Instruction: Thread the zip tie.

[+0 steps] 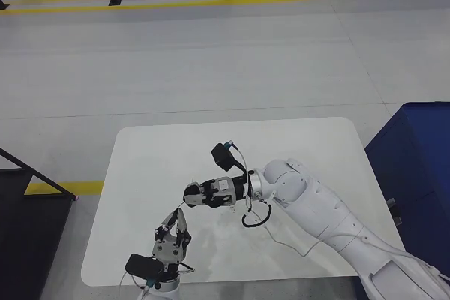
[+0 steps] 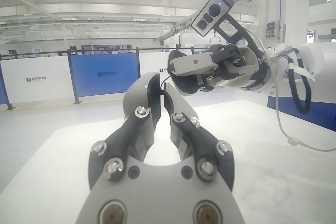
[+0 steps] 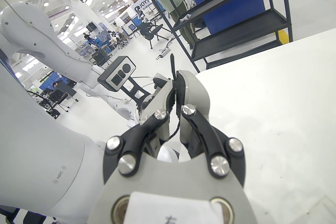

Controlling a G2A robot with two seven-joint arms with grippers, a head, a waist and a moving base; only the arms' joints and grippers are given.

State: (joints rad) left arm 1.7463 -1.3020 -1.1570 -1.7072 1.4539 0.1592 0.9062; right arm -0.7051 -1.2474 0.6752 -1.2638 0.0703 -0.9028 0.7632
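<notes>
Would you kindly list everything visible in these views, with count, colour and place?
zip tie: one, black, held above the table between both pairs of jaws
table: one, white, beneath the arms
cabinet: one, blue, at the table's right side in the top view
shelf rack: one, black, on the floor beside the table
left jaws: one pair, grey with black pads, shut on the zip tie
right jaws: one pair, grey with black pads, shut on the zip tie

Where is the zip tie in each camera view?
Top view: zip tie, a faint thin arc between the two gripper tips.
Left wrist view: thin strand from the left gripper up to the right gripper.
Right wrist view: pinched in the right gripper, end poking past it.
Shared landmark: the white table.
</notes>
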